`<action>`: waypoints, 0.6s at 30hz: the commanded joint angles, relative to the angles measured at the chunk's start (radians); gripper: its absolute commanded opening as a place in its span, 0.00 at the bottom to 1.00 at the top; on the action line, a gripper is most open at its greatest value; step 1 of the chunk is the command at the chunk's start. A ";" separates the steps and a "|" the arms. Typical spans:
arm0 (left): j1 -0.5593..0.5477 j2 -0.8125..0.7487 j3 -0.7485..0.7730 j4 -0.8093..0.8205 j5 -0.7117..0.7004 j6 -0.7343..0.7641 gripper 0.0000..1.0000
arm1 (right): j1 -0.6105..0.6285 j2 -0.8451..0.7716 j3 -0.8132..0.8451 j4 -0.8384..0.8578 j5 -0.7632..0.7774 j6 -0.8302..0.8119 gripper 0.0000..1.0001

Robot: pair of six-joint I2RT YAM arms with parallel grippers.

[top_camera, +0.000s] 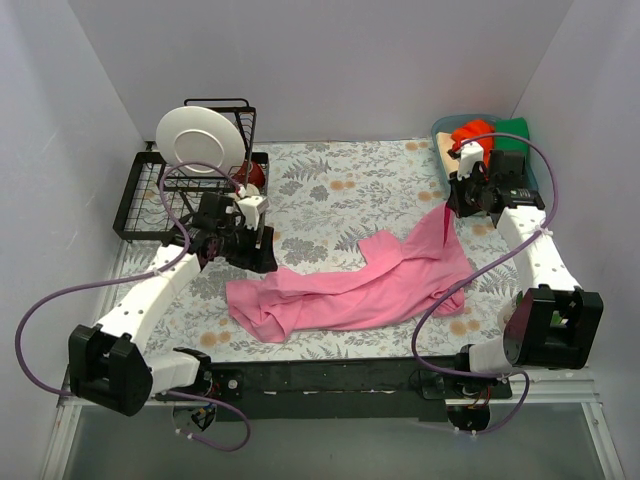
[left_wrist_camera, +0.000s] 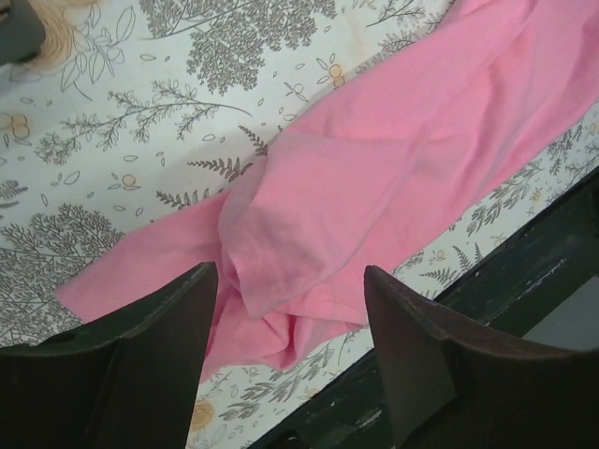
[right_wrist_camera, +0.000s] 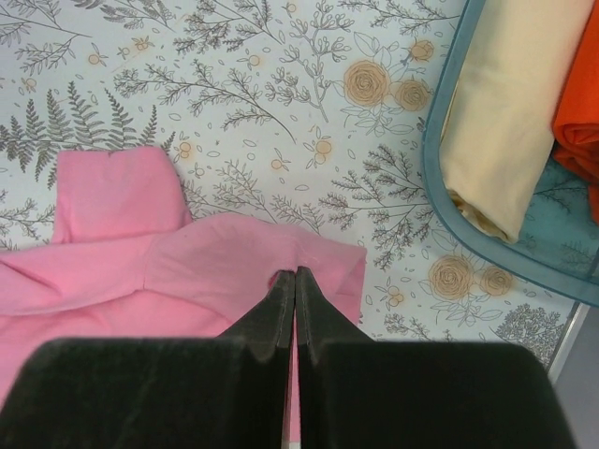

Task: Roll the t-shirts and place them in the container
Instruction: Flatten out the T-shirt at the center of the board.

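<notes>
Top view: pink t-shirt (top_camera: pixel 360 285) lies crumpled across the middle of a floral-print table (top_camera: pixel 340 180), stretched diagonally from near-left to far-right, w/ its far-right corner pulled up off the surface. Right gripper (top_camera: pixel 452 208) holds that corner. In the right wrist view its two dark fingers (right_wrist_camera: pixel 271 309) are pressed together at the tips, w/ a thin strip of pink cloth caught between them, and the rest of the shirt (right_wrist_camera: pixel 112 196) is folded below and left. Left gripper (top_camera: pixel 258 245) hangs over the shirt's left end, jaws spread wide apart & holding nothing. The left wrist view shows bunched pink fabric (left_wrist_camera: pixel 393 150) between and beyond the tips, not touching them. Far-right corner: a teal bin (top_camera: pixel 440 128) holds the orange-red t-shirt (top_camera: pixel 472 130), green t-shirt (top_camera: pixel 512 130) and cream t-shirt (right_wrist_camera: pixel 510 112), the cream one against the bin's left wall. Far-left: a black wire dish rack (top_camera: pixel 140 200) w/ a white plate (top_camera: pixel 195 140) standing upright in it.
</notes>
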 commanded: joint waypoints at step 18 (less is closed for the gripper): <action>0.257 0.044 -0.186 -0.042 0.270 -0.384 0.56 | -0.003 0.014 0.165 -0.121 -0.031 -0.017 0.01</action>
